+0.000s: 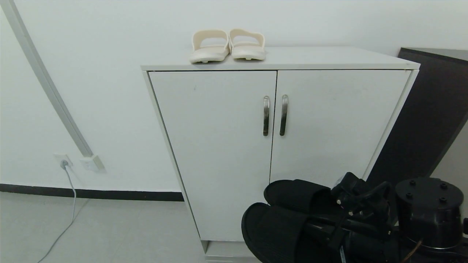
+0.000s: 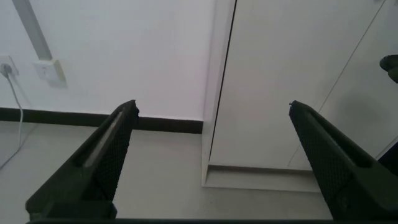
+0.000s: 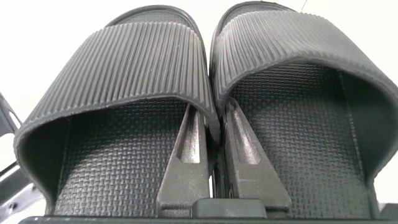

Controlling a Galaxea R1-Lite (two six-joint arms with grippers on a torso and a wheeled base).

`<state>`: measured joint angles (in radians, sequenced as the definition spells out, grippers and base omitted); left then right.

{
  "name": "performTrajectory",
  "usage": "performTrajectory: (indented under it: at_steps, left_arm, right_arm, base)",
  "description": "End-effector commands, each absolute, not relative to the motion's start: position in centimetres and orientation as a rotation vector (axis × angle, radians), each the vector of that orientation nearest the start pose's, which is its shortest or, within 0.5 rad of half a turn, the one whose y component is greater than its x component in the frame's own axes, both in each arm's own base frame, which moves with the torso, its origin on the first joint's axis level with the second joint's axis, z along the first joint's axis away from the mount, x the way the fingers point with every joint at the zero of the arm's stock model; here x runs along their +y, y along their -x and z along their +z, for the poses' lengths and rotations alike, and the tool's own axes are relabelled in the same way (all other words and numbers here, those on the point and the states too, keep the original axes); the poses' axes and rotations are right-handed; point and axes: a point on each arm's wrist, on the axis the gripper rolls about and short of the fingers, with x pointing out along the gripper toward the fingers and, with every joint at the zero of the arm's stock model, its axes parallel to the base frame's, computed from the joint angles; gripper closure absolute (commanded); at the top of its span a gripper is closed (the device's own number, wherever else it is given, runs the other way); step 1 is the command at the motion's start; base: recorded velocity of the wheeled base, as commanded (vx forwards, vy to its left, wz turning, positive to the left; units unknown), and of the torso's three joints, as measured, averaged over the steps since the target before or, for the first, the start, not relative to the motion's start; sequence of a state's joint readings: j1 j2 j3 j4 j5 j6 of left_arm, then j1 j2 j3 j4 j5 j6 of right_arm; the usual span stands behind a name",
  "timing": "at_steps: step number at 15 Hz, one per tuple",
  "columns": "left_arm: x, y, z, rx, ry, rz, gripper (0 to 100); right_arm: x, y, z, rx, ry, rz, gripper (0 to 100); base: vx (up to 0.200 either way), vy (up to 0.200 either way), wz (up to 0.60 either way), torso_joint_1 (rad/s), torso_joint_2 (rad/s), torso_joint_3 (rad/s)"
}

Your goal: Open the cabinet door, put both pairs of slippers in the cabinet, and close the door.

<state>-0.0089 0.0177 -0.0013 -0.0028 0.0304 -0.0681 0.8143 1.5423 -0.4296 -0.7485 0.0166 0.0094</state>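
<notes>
The left pincer (image 2: 212, 107) hangs wide and empty, low by the left edge of the white two-door cabinet (image 1: 219, 153), with open floor beside it. Cream foam slippers (image 1: 227, 45) sit on the cabinet's top. The doors are shut, and their upright metal handles (image 1: 266, 115) lie above and left of the right pincer (image 3: 214, 174), which is clamped on the inner walls of the black ribbed slippers (image 1: 289, 215). The free left arm looks better placed to pull. A dark panel (image 1: 431, 120) crowds the right door.
</notes>
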Motion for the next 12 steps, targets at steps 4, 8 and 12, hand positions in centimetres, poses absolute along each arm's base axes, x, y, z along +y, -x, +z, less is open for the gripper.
performTrajectory:
  at_steps: [4,8,12]
  left_arm:
    - [0.1,1.6,7.9,0.075,0.051,-0.047,0]
    - [0.1,1.7,8.3,0.064,0.054,-0.05,0]
    - [-0.3,-0.1,15.8,0.086,0.189,-0.191,0]
  right_arm:
    - [16.9,-15.9,14.0,0.339,0.136,0.821,100]
    - [16.9,-15.9,13.9,0.341,0.139,0.822,100]
    - [17.0,-16.0,13.6,0.351,0.143,0.821,100]
  base:
    - [0.0,0.0,0.0,-0.002,0.12,0.112]
    - [0.0,0.0,0.0,-0.001,0.08,0.071]
    - [0.0,0.0,0.0,-0.001,0.02,0.009]
